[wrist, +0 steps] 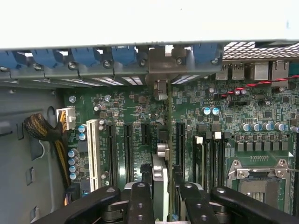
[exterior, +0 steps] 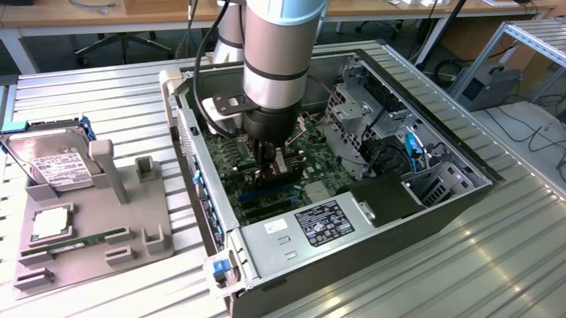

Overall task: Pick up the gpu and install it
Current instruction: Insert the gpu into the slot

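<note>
The gpu (wrist: 160, 179) stands on edge over the motherboard (wrist: 205, 126), held between the jaws, which are closed on its top edge from both sides; its silver bracket (wrist: 160, 70) reaches toward the case's rear slot openings. In the exterior view the gripper (exterior: 270, 173) hangs straight down inside the open computer case (exterior: 415, 218), the card low among the expansion slots (wrist: 127, 144). To seat it well, I judge the card should stay upright and square over its slot, with the bracket lined up on the rear opening, then be pressed straight down without twisting. Out on the desk (exterior: 106, 106), the gray parts holder (exterior: 106, 218) carries the hard drive (exterior: 53, 162) and a RAM stick (exterior: 75, 245).
</note>
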`<state>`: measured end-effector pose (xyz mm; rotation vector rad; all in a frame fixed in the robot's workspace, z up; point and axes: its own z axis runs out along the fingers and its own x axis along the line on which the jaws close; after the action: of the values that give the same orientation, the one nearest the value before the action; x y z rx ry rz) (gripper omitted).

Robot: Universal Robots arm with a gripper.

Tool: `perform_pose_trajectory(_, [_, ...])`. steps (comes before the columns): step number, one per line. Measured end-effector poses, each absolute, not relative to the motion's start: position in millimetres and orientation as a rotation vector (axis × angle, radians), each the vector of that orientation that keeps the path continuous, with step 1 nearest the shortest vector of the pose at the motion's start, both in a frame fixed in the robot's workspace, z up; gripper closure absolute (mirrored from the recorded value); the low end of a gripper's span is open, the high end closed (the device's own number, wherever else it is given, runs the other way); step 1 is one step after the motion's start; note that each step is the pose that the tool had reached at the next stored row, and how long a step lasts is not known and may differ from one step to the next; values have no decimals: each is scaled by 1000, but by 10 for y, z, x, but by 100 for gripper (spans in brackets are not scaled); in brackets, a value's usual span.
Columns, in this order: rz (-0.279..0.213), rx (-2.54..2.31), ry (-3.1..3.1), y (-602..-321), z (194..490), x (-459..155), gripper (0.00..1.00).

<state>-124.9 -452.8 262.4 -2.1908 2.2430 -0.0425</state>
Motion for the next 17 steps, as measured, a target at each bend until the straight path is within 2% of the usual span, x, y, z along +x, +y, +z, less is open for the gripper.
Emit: perform_pose_trajectory(17, [-52,-2195,2247,-4508,2623,-1232,73])
